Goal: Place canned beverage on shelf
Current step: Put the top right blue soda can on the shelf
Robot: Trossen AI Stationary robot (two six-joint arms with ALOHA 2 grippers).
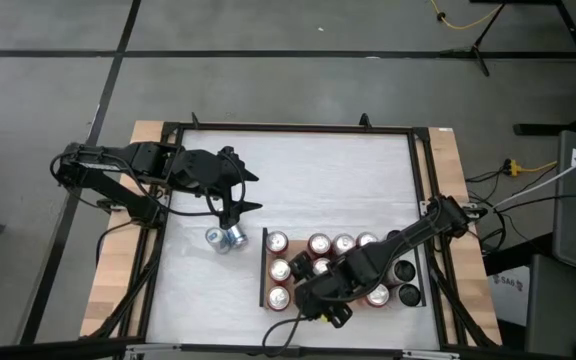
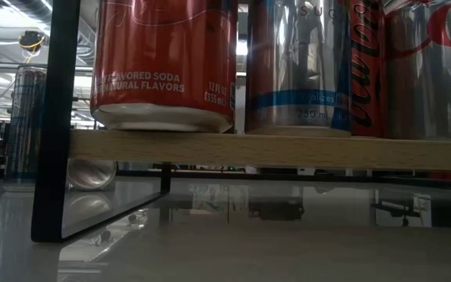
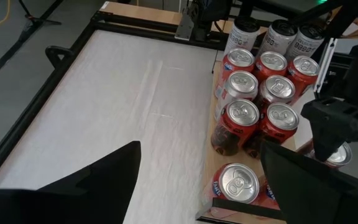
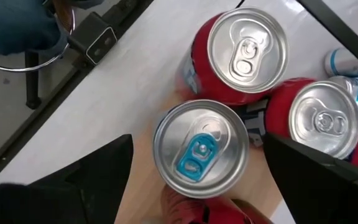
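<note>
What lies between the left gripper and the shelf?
In the high view, two silver-blue cans lie on the white table just below the left gripper. Between them and the shelf only bare tabletop shows.

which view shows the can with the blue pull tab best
The right wrist view: the can with the blue pull tab sits centred, its silver lid seen from straight above. In the high view the right arm covers that part of the shelf; in the low and left wrist views I cannot pick it out.

Shiny red and silver metal cans [image 3: 257,118] stand on the matt, light-brown wooden shelf [image 2: 272,150] with thin black metal rails; the white desk [image 1: 298,180] looks smooth.
</note>
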